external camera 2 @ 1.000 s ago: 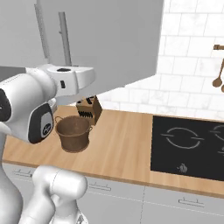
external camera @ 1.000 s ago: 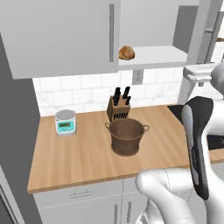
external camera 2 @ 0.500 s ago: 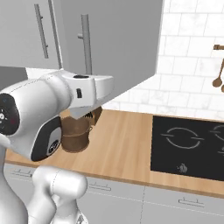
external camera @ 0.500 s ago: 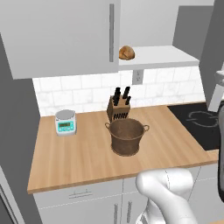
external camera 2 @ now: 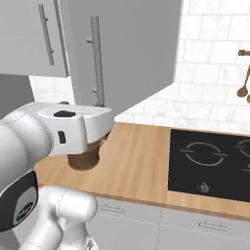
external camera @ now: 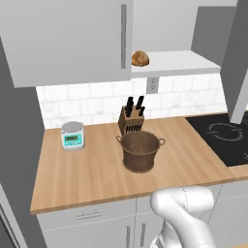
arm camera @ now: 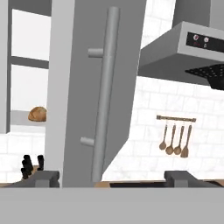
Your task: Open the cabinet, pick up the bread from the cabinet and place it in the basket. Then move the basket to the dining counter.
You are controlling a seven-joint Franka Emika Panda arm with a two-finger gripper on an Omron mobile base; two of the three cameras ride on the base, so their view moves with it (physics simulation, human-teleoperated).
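Now: cabinet (arm camera: pixel 83 87) door swung open.
Tool (arm camera: pixel 111 178) tips spread apart, gripping nothing; bread (external camera: pixel 140 58) on shelf, basket (external camera: pixel 140 151) on worktop (external camera: pixel 87 169).

- Open cabinet (external camera: pixel 179 60) door (arm camera: pixel 94 87) hangs edge-on right before the hand, blocking the straight line.
- Left of it, shelf opening around the bread (arm camera: pixel 37 114) is unobstructed.
- Knife block (external camera: pixel 131 120) stands just behind the basket (external camera: pixel 140 151).

On the wooden table (external camera: pixel 97 169) we see a small kitchen scale (external camera: pixel 72 135) near the left end and a knife block (external camera: pixel 131 120) against the white tiled wall. A black hob (external camera 2: pixel 210 163) lies to the right. Wooden spoons (arm camera: pixel 175 142) hang under the extractor hood (arm camera: pixel 183 52).
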